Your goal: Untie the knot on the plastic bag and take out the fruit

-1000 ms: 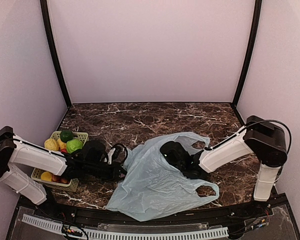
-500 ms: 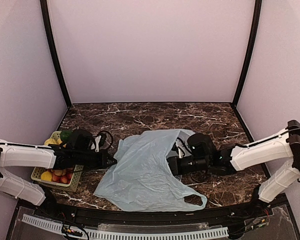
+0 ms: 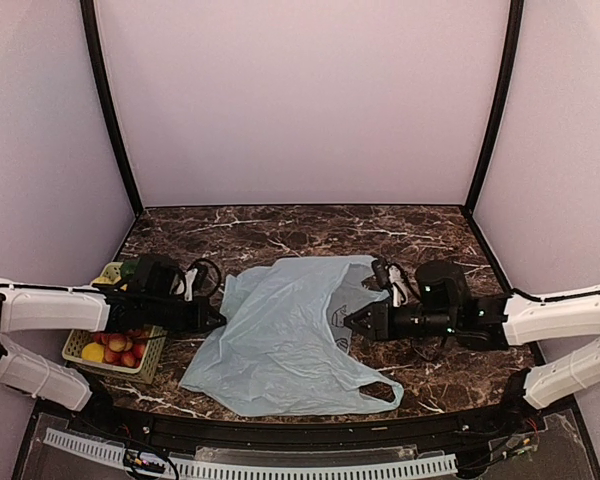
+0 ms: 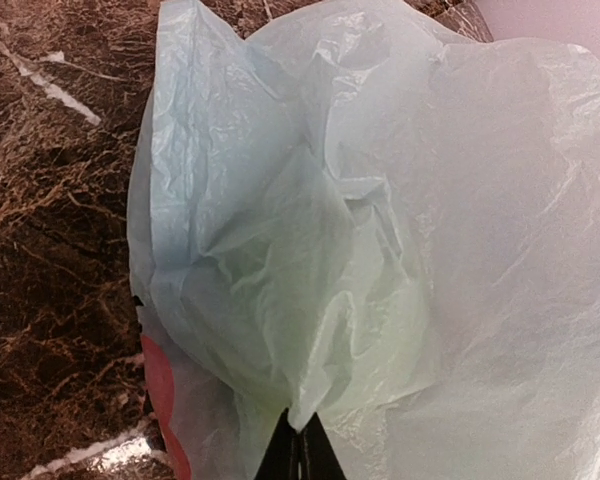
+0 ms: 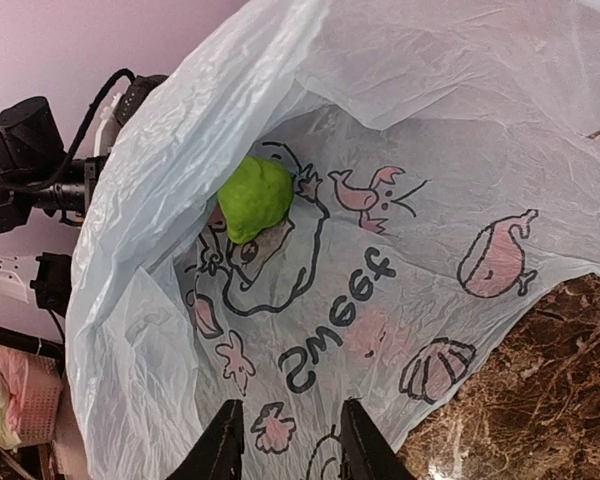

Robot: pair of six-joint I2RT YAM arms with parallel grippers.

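The green fruit (image 5: 255,197) lies inside the plastic bag (image 3: 280,340), deep in it, and it shows only in the right wrist view. It is roundish, so I see no long axis that matters for a grip. From the right end effector (image 3: 352,323) it lies straight ahead through the bag's open mouth, toward the side where the left arm is. I judge the right arm to be the nearer one for reaching in, because the left end effector (image 3: 216,321) is outside the bag, on its closed side.

The bag stands puffed open in the middle of the table (image 3: 280,235). No knot shows; one loop handle (image 3: 396,390) lies loose at the bag's near right corner, so the knot seems to be undone.

The left end effector is closed and pinches a fold of the bag at its left edge. The right end effector has its fingers a little apart at the bag's right edge, with nothing clamped between them that I can see.

On the inner sheet the word "Sweet" can be read, with drawings of a bird, a whale and a shell around it.

A basket (image 3: 72,347) with other fruit stands to the left of the bag.
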